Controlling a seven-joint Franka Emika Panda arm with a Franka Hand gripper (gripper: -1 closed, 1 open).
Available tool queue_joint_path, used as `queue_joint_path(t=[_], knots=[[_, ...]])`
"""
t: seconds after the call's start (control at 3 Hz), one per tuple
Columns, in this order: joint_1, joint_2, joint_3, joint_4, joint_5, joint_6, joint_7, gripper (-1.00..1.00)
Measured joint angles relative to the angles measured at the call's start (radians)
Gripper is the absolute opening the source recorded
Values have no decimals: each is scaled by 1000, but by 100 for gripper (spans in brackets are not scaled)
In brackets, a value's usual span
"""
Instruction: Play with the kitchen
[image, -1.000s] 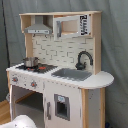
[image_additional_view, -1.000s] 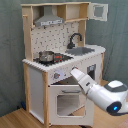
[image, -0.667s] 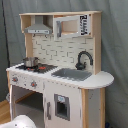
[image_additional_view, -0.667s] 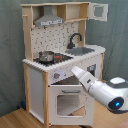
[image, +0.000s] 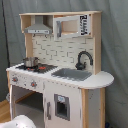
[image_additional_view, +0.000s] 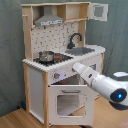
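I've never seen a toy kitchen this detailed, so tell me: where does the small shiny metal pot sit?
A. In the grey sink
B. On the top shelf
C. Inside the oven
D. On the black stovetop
D: in both exterior views the small shiny metal pot stands on the black stovetop, beside the grey sink with its black faucet.

A grey curtain (image: 112, 45) hangs in soft folds behind everything in both exterior views, filling the backdrop from top to bottom. Below the curtain lies a light wood floor (image_additional_view: 20, 117), seen in the second exterior view and at the first exterior view's lower left. Light is even and soft.
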Motion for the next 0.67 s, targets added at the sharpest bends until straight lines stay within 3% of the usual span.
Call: queue_joint_path(t=[0.67], knots=[[53, 80, -27, 2, 17, -149, -147, 100]])
